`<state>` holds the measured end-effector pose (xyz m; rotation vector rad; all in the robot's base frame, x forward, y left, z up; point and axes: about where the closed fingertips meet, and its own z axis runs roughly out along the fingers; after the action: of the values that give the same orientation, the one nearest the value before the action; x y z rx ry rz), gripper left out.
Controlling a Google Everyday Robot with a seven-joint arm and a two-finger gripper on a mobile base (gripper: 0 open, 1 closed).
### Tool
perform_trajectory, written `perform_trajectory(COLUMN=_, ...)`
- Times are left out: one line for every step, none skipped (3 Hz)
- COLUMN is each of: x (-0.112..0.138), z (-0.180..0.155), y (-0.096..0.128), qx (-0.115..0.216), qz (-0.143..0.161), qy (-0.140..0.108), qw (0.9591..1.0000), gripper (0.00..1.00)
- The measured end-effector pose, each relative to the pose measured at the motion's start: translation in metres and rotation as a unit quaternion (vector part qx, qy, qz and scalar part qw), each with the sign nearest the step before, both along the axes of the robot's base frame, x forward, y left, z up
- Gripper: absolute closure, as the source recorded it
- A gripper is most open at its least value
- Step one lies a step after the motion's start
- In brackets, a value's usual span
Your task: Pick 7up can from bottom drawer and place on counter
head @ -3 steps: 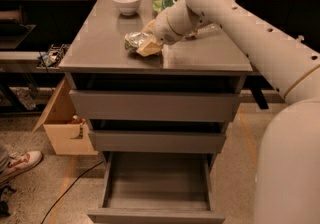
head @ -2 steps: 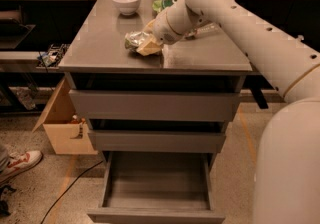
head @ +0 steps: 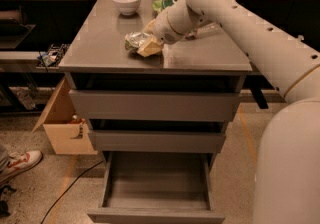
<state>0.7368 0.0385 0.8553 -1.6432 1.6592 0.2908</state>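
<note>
Camera view, the only one you have.

- Arm (head: 235,23): enters from your right, a thick white link slanting up and left over the counter (head: 97,43). It bends at a rounded joint above the far counter edge, then the forearm slopes down and left to the wrist.
- Gripper (head: 145,46): low over the middle of the counter, pointing left and slightly toward the front edge. Its tan fingers (head: 151,48) sit at the 7up can (head: 132,41), opening to release it.
- 7up can: crumpled, silvery with green, at the gripper's tip. It rests on or just above the counter surface; contact with the slab is not clear. It is near the front edge.
- Bottom drawer (head: 156,188): pulled out at the foot of the cabinet, bare grey floor showing.
- Two upper drawers (head: 152,106): both pushed in.
- White bowl (head: 126,2): upright at the far left part of the counter, well apart from the can.
- Green snack bag (head: 164,4): at the far edge, partly hidden behind the forearm.
- Floor, left of the cabinet: an open cardboard box (head: 65,130), a black cable (head: 67,193) and a shoe (head: 20,163).
</note>
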Motion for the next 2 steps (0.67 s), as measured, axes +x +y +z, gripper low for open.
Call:
perform_trajectory(x=0.0000, z=0.0014, y=0.0001, qx=0.000, qz=0.000, qy=0.000, qw=1.0000, gripper=0.13)
perform_trajectory(x=-0.0003, z=-0.0009, y=0.0024, qx=0.000, qz=0.002, qy=0.002, qw=1.0000, gripper=0.00)
